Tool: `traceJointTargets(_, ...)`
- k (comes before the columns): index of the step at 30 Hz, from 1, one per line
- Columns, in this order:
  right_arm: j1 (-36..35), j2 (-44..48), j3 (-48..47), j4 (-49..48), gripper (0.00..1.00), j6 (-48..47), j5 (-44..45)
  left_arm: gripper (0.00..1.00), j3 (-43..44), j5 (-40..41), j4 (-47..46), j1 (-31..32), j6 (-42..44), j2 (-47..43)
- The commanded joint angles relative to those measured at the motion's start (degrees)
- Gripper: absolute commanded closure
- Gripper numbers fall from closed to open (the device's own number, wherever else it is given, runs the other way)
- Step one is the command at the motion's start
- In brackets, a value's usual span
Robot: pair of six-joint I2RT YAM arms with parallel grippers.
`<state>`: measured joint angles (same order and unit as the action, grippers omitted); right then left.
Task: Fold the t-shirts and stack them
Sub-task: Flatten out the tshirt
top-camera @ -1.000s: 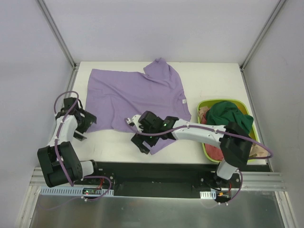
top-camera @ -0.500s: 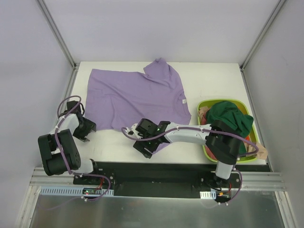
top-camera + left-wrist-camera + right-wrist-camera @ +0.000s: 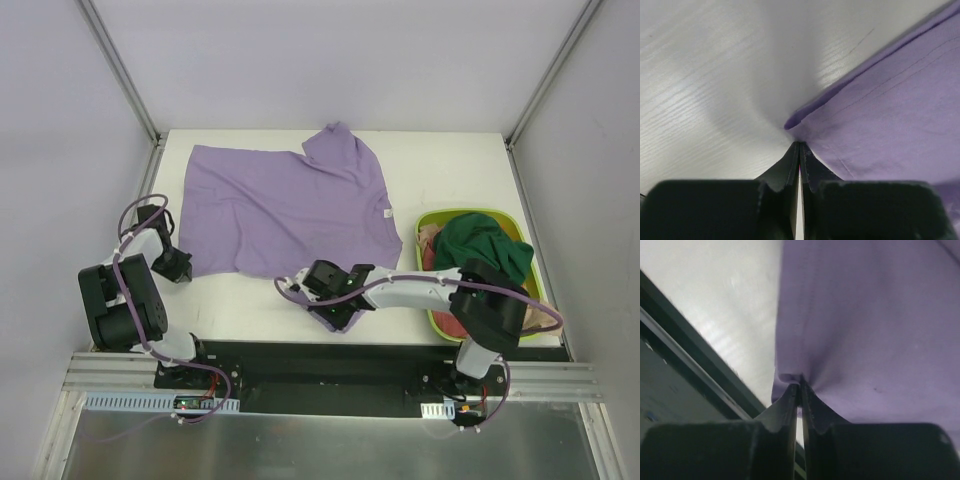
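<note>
A light purple t-shirt (image 3: 285,205) lies spread flat on the white table. My left gripper (image 3: 183,268) is shut on its near left corner; the left wrist view shows the purple t-shirt (image 3: 885,115) puckered at the fingertips of the left gripper (image 3: 799,145). At the shirt's near right corner my right gripper (image 3: 335,313) pinches the hem, and the right wrist view shows the purple t-shirt (image 3: 865,320) bunched between the closed tips of the right gripper (image 3: 800,384). A dark green t-shirt (image 3: 482,247) and a red-pink t-shirt (image 3: 452,318) lie heaped in the basket.
A lime-green basket (image 3: 437,217) stands at the right edge of the table (image 3: 240,305). The table's dark front rail (image 3: 685,355) runs close beside the right gripper. White enclosure walls stand behind and on both sides.
Both grippers dropped onto the purple shirt's near corners and closed on the cloth. The right gripper moved toward the table's front edge, the left one mostly down onto the shirt's corner.
</note>
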<state>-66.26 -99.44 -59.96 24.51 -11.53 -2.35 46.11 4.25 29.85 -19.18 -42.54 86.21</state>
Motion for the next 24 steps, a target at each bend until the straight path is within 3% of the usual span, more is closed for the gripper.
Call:
traceJointTargets(1, -0.27, 6.44, 7.22, 6.95, 0.96, 3.44, -0.81, 1.0, -2.6, 9.27, -1.28, -0.51, 0.1, -2.88)
traceJointTargets(10, -0.19, 15.05, 13.73, 10.29, 0.99, 5.99, -5.65, 1.0, -6.29, 14.82, -0.93, -1.3, -2.72, -10.1)
traceJointTargets(15, 0.16, 20.5, 11.98, 16.6, 0.94, 9.15, -0.92, 1.0, -4.54, 7.46, -0.93, -1.56, -0.79, -10.1)
traceJointTargets(16, 0.25, 21.21, 11.37, 18.19, 0.75, 10.03, 0.66, 1.0, -3.93, 4.39, -1.02, -1.56, -0.18, -10.19)
traceJointTargets(18, 0.25, 22.44, 10.22, 19.69, 0.01, 11.44, 4.52, 1.0, -2.96, -1.5, -1.02, -1.56, 0.53, -10.54)
traceJointTargets(23, 1.65, 27.53, 5.83, 17.5, 0.04, 10.31, 6.3, 1.0, 0.29, -9.96, -1.02, -0.86, -0.61, -15.19)
traceJointTargets(24, 2.53, 28.5, 4.95, 16.54, 0.04, 9.95, 7.26, 0.95, 1.0, -10.31, -1.1, -0.6, -0.96, -16.68)
